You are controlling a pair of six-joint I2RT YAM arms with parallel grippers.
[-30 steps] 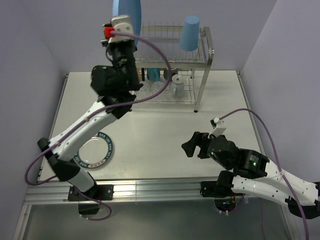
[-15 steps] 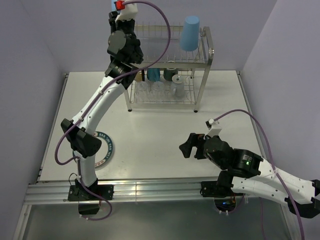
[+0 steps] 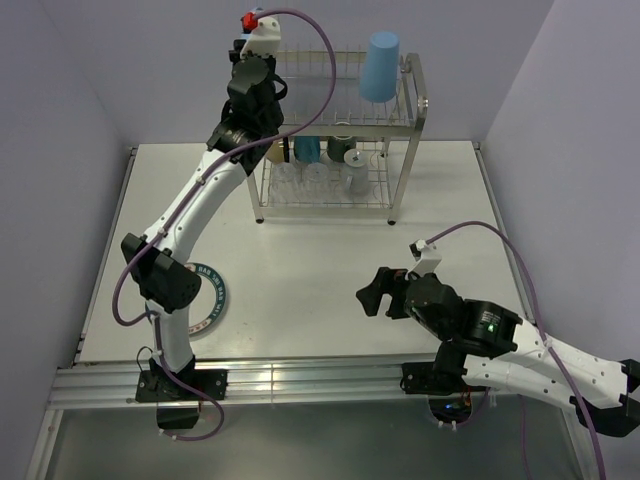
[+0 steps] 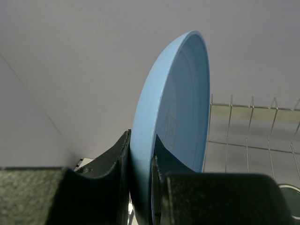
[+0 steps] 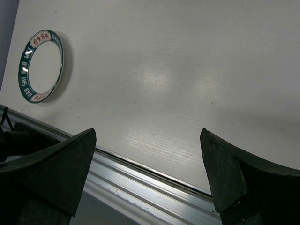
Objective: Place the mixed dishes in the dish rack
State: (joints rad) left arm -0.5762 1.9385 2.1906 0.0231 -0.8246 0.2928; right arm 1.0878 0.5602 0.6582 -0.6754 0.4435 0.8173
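In the left wrist view my left gripper (image 4: 140, 140) is shut on the rim of the blue plate (image 4: 178, 108), which stands on edge just left of the dish rack's thin prongs (image 4: 251, 122). From above, the left wrist (image 3: 254, 72) is raised at the top-left corner of the dish rack (image 3: 325, 122) and hides the plate. A blue tumbler (image 3: 380, 65) stands upside down on the top tier. Mugs (image 3: 307, 148) and clear glasses (image 3: 315, 178) fill the lower tier. The white plate with a dark patterned rim (image 3: 208, 300) lies on the table. My right gripper (image 3: 378, 293) hangs open and empty.
The left arm's elbow (image 3: 160, 275) overlaps the patterned plate (image 5: 41, 65). The right gripper (image 5: 147, 133) hovers low over the table near its aluminium front rail (image 5: 154, 180). A wall rises close behind the rack, and side walls flank the table.
The left arm has moved down and across at the rack's top-left corner with the blue plate, which showed above the wrist earlier and is now hidden. The right arm has barely shifted.
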